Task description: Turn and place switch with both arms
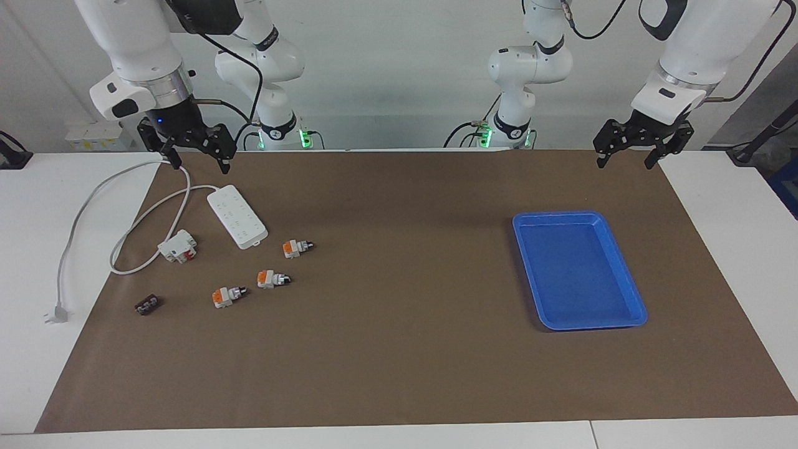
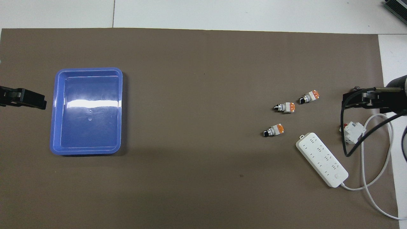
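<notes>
Three alike switches with orange rear, white-grey body and black knob lie on the brown mat toward the right arm's end. One [image 1: 296, 247] [image 2: 273, 130] lies nearest the robots, one [image 1: 273, 278] [image 2: 285, 107] in the middle, one [image 1: 227, 295] [image 2: 309, 97] farthest. My right gripper [image 1: 198, 161] [image 2: 353, 100] hangs open and empty in the air over the white cable by the power strip. My left gripper [image 1: 626, 161] [image 2: 31, 99] hangs open and empty over the mat beside the blue tray [image 1: 580, 216] [image 2: 89, 68]. The tray holds nothing.
A white power strip [image 1: 237, 216] [image 2: 321, 159] with a looped cable and plug [image 1: 57, 313] lies near the switches. A white-and-red block [image 1: 178, 246] [image 2: 351, 131] sits beside it. A small dark brown block [image 1: 147, 305] lies farther out.
</notes>
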Motion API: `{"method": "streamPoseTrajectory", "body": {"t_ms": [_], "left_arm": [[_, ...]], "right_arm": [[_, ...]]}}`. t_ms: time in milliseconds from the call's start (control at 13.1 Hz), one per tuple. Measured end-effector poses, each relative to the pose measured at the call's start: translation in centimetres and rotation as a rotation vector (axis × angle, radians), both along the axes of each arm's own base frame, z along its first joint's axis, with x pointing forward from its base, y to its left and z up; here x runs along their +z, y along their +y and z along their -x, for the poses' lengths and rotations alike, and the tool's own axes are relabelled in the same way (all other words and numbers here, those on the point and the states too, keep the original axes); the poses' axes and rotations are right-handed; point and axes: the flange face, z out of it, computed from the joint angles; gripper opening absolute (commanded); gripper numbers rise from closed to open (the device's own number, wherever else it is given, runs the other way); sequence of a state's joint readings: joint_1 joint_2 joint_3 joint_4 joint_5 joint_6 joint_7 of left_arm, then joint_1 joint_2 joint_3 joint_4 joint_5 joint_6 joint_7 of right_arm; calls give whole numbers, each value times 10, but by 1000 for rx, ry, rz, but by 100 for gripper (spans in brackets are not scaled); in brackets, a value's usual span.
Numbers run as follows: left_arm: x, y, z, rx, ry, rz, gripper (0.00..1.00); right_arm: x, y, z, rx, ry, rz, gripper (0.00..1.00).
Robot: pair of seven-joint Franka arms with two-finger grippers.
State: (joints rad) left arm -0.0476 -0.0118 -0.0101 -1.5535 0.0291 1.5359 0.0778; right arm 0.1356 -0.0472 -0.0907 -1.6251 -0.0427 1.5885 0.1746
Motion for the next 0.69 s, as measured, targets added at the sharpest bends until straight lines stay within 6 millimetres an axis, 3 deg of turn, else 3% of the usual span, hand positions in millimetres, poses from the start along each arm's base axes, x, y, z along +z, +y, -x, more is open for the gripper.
{"method": "streamPoseTrajectory", "body": {"t_ms": [686], "left_arm": [[0, 1, 0, 1, 2, 0, 100]], "right_arm": [[-3, -9, 1, -16, 16, 0, 100]]}}
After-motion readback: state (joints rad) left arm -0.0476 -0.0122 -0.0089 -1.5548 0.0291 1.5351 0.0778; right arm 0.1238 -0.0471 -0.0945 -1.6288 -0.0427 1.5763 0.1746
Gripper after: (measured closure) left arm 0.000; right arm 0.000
